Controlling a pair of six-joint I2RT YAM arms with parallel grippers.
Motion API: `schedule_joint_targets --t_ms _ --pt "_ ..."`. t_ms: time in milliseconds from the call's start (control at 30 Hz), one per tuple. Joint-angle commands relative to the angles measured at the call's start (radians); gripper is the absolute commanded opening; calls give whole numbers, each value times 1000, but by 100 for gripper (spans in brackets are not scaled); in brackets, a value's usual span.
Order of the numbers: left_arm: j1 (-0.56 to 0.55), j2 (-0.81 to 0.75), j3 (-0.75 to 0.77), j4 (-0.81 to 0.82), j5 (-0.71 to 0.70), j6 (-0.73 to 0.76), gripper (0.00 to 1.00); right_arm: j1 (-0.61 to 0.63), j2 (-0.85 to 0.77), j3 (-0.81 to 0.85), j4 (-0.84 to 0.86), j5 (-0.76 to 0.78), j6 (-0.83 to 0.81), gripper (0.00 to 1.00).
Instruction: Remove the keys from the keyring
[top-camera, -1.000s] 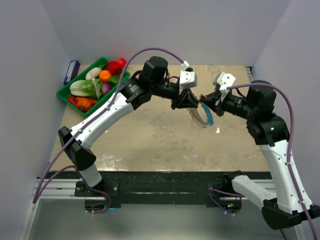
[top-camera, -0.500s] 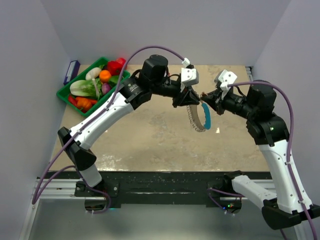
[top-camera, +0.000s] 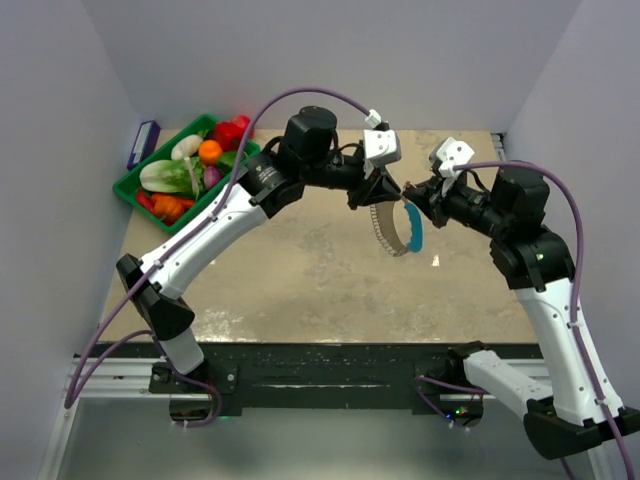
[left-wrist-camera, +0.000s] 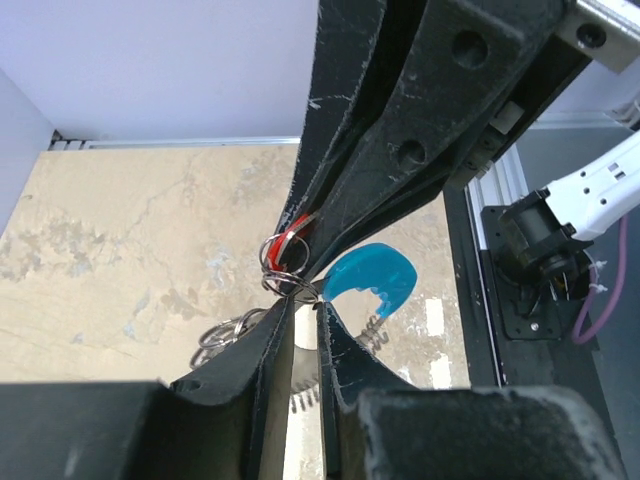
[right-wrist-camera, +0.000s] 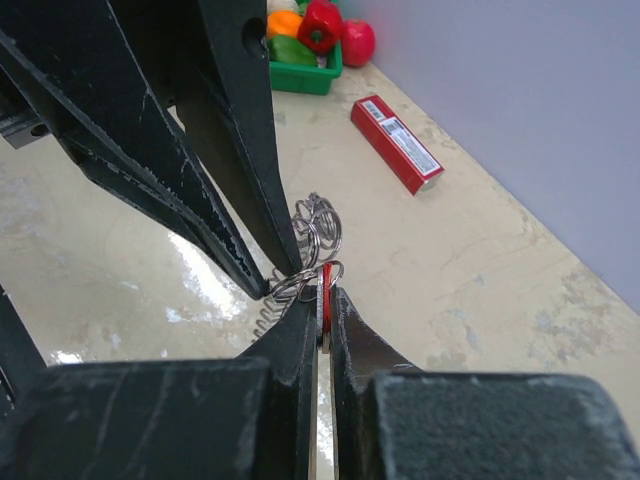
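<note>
L end effector (left-wrist-camera: 303, 306) pinches keyring (left-wrist-camera: 366, 278), R end effector (right-wrist-camera: 323, 302) red key (right-wrist-camera: 326, 276).

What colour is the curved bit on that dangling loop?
The curved plastic section is bright blue, clearest in left wrist view.

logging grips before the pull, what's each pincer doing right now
left pincer: closed, pinching the floppy blue-and-silver metal keyring loop
right pincer: closed on the small red-and-silver metal key
</note>
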Motion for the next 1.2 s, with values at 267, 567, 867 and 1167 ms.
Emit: schedule_joint_targets --t_ms 267,567,867,1167 --pt "-47 12 47 21 -106 -14 24 2 3 13 91 65 44 0" --pt "-64 32 59 24 -158 -15 24 0 -2 11 90 67 45 0" --pt "-65 43 71 33 -170 -20 0 2 -8 5 82 62 41 0" --pt "-65 46 85 19 -132 -20 0 0 -10 -10 79 70 6 0"
